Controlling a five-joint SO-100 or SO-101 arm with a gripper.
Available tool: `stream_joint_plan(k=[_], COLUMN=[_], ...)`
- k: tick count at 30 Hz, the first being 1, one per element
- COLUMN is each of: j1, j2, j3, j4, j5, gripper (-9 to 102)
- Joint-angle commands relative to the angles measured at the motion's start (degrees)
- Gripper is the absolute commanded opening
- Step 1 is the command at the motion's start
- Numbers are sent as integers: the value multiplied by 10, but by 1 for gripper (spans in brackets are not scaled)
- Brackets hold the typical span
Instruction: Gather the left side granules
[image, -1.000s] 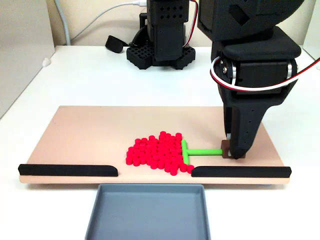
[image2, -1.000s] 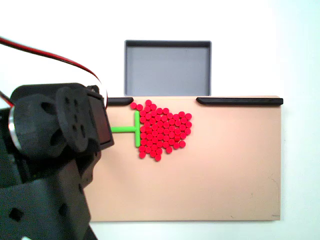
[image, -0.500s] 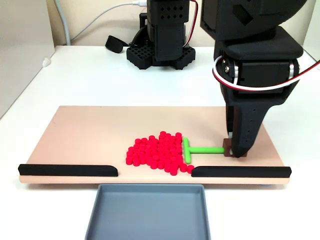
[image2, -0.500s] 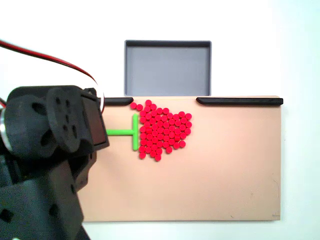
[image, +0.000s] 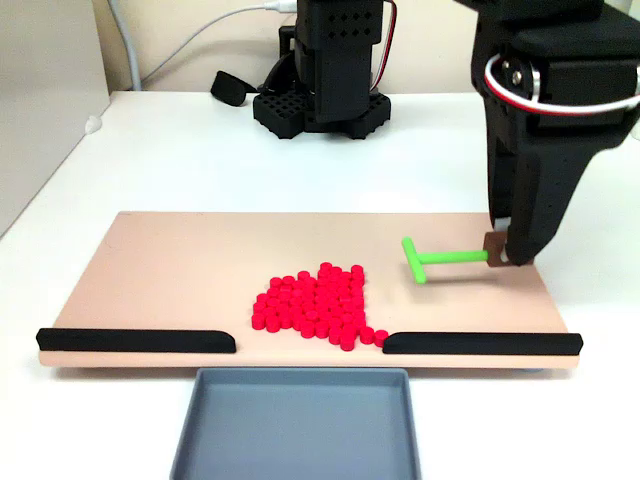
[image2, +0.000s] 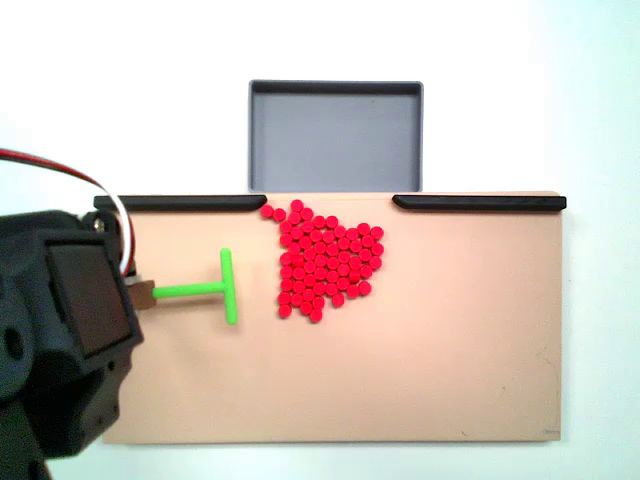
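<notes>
While clamped on stick: gripper (image: 512, 255), right of centre in a fixed view, pinching brown end block of green T-stick (image: 440, 260)
Stick: crossbar toward granules, apart from them
Granules (image: 312, 307): red cluster, lower centre of board (image: 170, 270), between black rails (image: 135, 340)
Stray granules: by rail gap (image2: 268, 212)
Tray (image2: 335, 135): grey, beyond gap
</notes>
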Motion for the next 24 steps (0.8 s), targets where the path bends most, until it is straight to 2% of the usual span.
stream_joint_plan(k=[1, 10, 24], j1=[-4, 4, 97], j2=[91, 302, 359], j3=[55, 301, 331], j4=[2, 2, 1], j5=[-42, -251, -664], gripper=[0, 0, 0])
